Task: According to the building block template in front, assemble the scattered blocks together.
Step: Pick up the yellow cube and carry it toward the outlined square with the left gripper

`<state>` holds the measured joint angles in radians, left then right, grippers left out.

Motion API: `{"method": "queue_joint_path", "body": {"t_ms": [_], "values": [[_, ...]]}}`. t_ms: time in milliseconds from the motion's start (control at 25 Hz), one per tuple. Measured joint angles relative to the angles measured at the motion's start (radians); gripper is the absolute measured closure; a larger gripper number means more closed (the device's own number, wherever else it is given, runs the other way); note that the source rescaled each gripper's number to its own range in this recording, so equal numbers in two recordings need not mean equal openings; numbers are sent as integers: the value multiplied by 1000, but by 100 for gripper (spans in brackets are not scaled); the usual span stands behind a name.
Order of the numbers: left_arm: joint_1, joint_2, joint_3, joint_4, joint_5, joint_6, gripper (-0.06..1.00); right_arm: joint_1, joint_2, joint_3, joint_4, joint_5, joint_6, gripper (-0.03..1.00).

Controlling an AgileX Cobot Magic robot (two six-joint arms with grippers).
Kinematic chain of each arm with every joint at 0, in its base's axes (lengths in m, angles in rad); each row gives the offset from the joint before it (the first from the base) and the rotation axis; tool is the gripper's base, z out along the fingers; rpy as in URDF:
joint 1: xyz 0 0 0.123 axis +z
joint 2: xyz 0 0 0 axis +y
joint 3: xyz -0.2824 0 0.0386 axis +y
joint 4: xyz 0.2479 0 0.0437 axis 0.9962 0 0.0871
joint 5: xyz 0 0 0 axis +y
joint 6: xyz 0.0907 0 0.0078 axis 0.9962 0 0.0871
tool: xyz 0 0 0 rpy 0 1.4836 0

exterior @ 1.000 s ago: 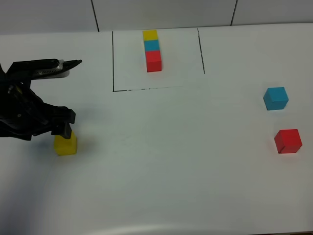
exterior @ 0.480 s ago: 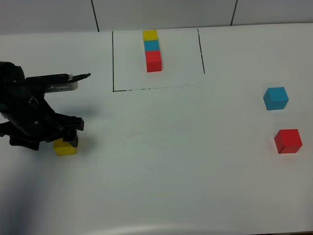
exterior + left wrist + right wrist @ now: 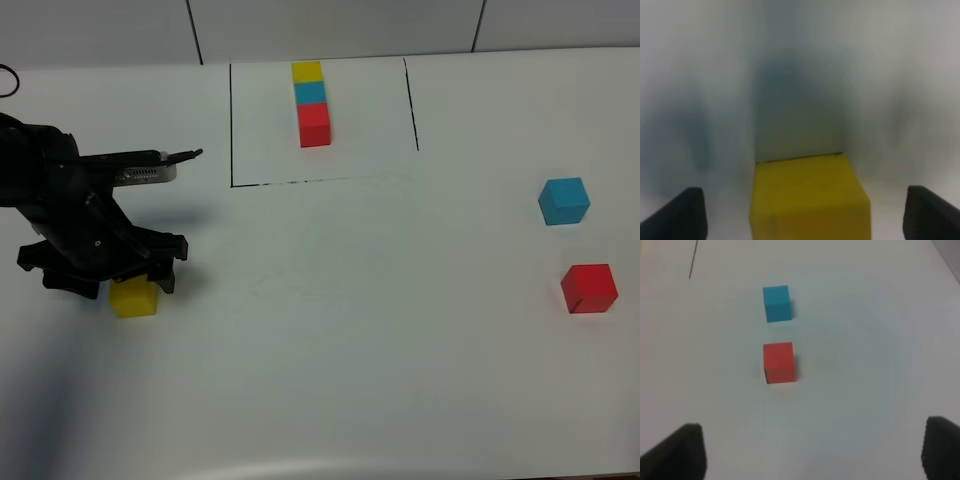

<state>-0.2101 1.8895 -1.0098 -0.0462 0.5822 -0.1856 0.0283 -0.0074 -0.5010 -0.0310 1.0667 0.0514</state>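
Note:
The building block template, a yellow, cyan and red row, lies at the back inside a black drawn outline. Of the scattered blocks, the yellow cube sits at the left. My left gripper is down over it. The left wrist view shows the yellow cube between the open fingers, with a gap on each side. At the right, the cyan cube and the red cube rest apart. My right gripper is open and empty, short of the red cube and the cyan cube.
The white table runs to a grey panelled wall at the back. Its front edge curves along the bottom of the exterior view. A loop of black cable shows at the far left edge.
My left arm has shifted right and lowered, bringing its fingers around the yellow cube. The cube has stayed in place. The right side is unchanged.

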Motion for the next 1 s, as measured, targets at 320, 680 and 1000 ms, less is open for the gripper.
{"method": "queue_joint_path", "body": {"t_ms": [320, 680, 1000], "values": [[0, 19, -4, 1, 7, 0, 94, 0, 0, 0, 0, 0, 0, 22], [-9, 20, -155, 22, 199, 99, 94, 0, 0, 0, 0, 0, 0, 22], [-113, 55, -388, 25, 413, 504, 94, 0, 0, 0, 0, 0, 0, 22]]}}
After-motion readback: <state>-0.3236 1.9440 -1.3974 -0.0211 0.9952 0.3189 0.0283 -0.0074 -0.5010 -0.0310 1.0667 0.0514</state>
